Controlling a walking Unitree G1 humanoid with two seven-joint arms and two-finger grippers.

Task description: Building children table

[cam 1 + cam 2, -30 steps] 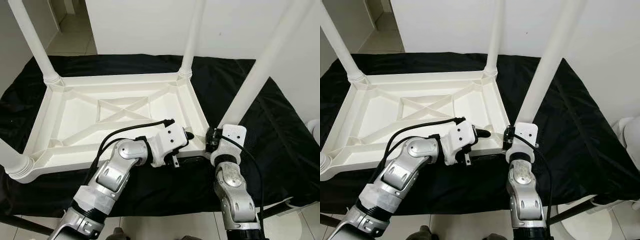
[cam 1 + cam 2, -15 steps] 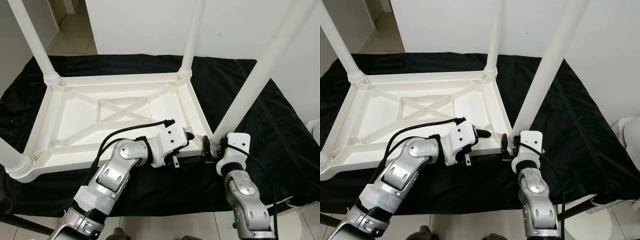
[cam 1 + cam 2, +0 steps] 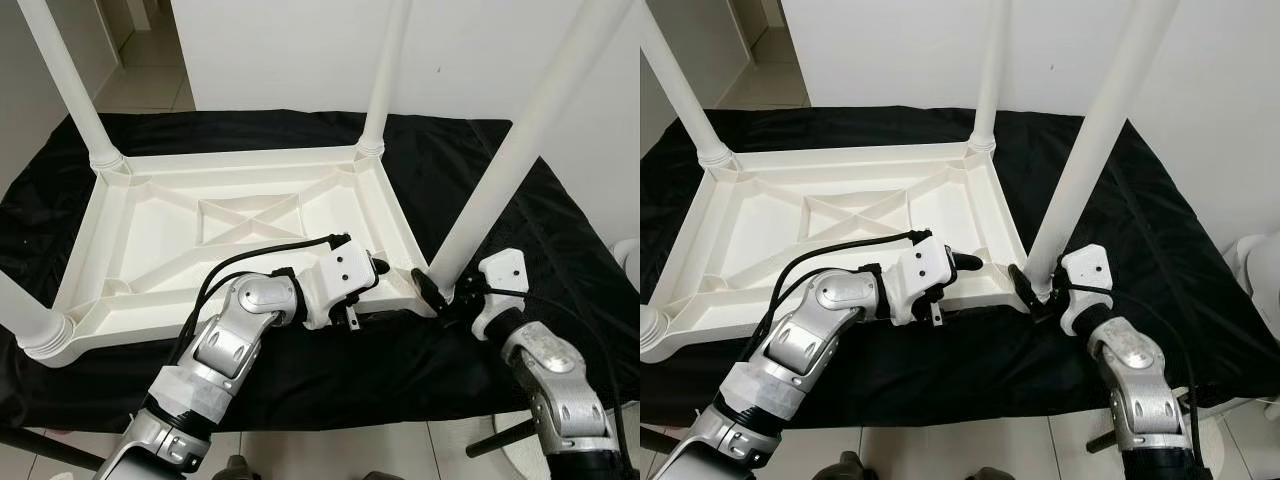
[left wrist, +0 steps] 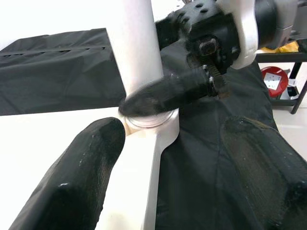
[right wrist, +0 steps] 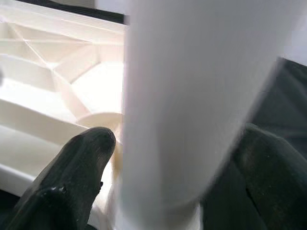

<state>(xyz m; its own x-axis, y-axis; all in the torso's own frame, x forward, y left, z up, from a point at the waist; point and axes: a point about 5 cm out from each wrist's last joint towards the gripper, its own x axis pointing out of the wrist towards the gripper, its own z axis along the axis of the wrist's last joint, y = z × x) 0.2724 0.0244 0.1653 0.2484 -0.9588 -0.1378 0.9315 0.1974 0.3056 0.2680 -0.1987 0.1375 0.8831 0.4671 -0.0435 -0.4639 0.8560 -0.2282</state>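
Lying upside down on a black cloth point(image 3: 500, 180), the white plastic table top point(image 3: 160, 240) shows its ribbed underside, with white legs standing up from its corners; the far left leg point(image 3: 70, 85) and far right leg point(image 3: 385, 75) rise from their sockets, and a near left leg point(image 3: 20, 310) stands at the front left corner; the near right leg point(image 3: 520, 145) leans up from the front right corner socket; the right gripper point(image 3: 432, 292) is at the foot of this leg, its two black fingers point(image 5: 72, 177) spread apart on either side of the leg with the leg between them, though whether they press on it cannot be told; the left gripper point(image 3: 378, 268) rests over the table top's front edge just beside that corner, its fingers point(image 4: 81, 177) open wide and holding nothing.
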